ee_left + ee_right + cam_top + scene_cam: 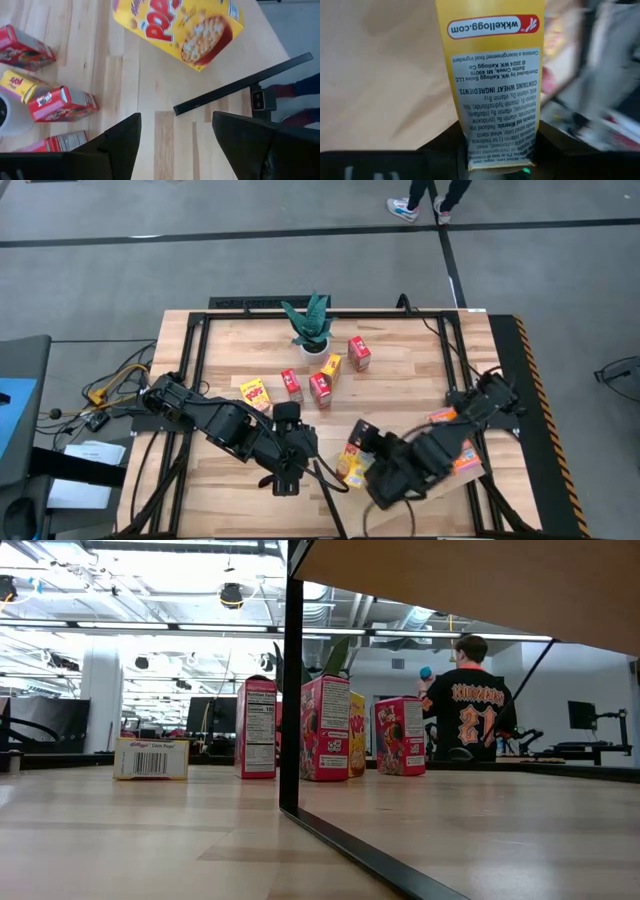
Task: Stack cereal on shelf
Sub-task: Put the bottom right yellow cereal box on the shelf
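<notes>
Right gripper pinches a yellow cereal box by its narrow side, fingers pressed on both faces; from above that box sits at table 6 o'clock. Left gripper hovers at 7 o'clock, fingers spread, holding nothing. Another yellow box lies flat at 9 o'clock of center. Red boxes stand near the potted plant at 12. Orange box at 4 o'clock. Shelf board fills the low view's upper right.

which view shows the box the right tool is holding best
The right wrist view: the yellow box fills it, side print readable, clamped in the right tool. The high view shows it small at that tool. The left wrist view shows it too; the low view does not.
</notes>
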Robot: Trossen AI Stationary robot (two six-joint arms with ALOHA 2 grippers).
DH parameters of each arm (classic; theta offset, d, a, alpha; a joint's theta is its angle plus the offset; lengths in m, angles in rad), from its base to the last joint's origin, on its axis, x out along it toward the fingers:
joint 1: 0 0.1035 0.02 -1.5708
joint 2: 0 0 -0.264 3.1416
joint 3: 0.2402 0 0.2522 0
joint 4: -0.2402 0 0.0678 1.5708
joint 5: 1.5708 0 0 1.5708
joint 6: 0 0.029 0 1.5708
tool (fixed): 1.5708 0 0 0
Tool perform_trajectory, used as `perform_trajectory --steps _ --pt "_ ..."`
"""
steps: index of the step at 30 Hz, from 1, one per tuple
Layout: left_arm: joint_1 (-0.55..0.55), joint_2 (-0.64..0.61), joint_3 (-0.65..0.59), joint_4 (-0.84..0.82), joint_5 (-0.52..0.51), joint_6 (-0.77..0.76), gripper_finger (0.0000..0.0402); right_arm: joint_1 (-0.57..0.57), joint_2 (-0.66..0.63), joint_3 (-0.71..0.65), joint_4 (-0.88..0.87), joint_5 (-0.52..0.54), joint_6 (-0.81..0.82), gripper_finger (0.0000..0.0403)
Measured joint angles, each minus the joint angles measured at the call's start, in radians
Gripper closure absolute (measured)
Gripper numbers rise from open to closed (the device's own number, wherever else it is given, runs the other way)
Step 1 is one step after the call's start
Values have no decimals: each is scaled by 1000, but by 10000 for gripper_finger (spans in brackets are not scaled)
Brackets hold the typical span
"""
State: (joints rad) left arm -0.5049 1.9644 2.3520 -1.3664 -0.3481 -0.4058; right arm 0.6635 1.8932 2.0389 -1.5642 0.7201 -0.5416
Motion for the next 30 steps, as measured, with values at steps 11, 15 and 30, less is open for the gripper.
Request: perform_trajectory --steps 11,15,30 --pt "50 -1 0 232 51 162 165 103 2 0 -8 409 -9 235" --pt "87 -3 0 321 193 175 165 150 2 0 -7 576 -39 229" --pt "234 -35 0 376 436 62 75 347 2 -1 -2 655 -27 237"
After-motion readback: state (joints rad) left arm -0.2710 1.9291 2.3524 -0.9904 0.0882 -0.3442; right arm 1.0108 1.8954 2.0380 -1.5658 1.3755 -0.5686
